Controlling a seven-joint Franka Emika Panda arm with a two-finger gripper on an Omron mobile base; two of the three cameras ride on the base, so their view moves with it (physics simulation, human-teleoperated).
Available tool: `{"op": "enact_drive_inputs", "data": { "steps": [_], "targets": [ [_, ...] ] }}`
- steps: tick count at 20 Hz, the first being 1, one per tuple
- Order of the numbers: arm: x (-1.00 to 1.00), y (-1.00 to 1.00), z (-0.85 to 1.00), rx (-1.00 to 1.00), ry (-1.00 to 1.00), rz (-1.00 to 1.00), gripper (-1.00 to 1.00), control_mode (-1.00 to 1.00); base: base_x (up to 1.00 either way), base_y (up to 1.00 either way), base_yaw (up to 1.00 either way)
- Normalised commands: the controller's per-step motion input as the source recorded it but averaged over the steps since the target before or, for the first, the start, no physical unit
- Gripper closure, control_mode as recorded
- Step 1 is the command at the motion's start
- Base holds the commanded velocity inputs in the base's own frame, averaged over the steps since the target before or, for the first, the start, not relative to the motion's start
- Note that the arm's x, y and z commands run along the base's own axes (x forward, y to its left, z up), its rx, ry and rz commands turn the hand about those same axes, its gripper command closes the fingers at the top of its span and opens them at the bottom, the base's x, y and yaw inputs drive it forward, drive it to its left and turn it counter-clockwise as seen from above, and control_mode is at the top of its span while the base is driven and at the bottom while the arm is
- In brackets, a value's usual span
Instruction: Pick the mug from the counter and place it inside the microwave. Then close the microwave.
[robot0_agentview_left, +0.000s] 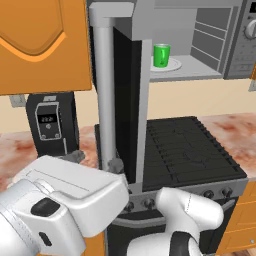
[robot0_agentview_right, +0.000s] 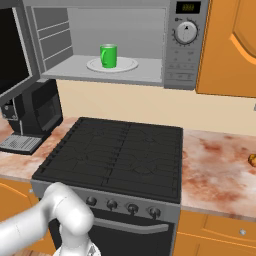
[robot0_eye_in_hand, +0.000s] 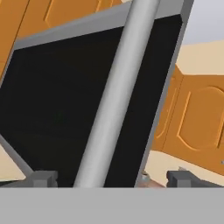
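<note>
The green mug (robot0_agentview_left: 161, 55) (robot0_agentview_right: 108, 55) stands upright on the white turntable plate (robot0_agentview_right: 125, 65) inside the grey microwave (robot0_agentview_right: 185, 50). Its dark glass door (robot0_agentview_left: 127, 100) (robot0_eye_in_hand: 61, 100) hangs wide open, edge-on toward me. My gripper (robot0_agentview_left: 95, 161) (robot0_eye_in_hand: 113, 179) is open at the low end of the door's grey handle bar (robot0_agentview_left: 105, 90) (robot0_eye_in_hand: 118, 96). One fingertip (robot0_eye_in_hand: 41, 179) sits on each side of the bar, with nothing held. The mottled counter (robot0_agentview_right: 220, 160) (robot0_agentview_left: 235, 125) lies below, either side of the stove.
A black ridged stove top (robot0_agentview_right: 120, 150) (robot0_agentview_left: 185, 150) lies under the microwave. A black coffee machine (robot0_agentview_right: 32, 115) (robot0_agentview_left: 50, 122) stands on the counter left of it. A small orange-brown lump (robot0_agentview_right: 252, 160) sits at the far right. Orange wall cabinets (robot0_agentview_left: 40, 45) (robot0_agentview_right: 230, 45) flank the microwave.
</note>
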Motion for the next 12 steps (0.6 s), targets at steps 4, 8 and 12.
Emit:
{"op": "enact_drive_inputs", "data": {
  "steps": [4,8,12],
  "targets": [
    [0.2,0.16,-0.31,-0.07,-0.12,0.0,-1.0,-1.0,0.0,0.0,0.0],
    [0.38,0.01,-0.3,-0.01,-0.07,0.0,-1.0,-1.0,0.0,0.0,0.0],
    [0.4,0.02,-0.27,0.0,-0.01,0.0,-1.0,-1.0,0.0,0.0,0.0]
  ]
}}
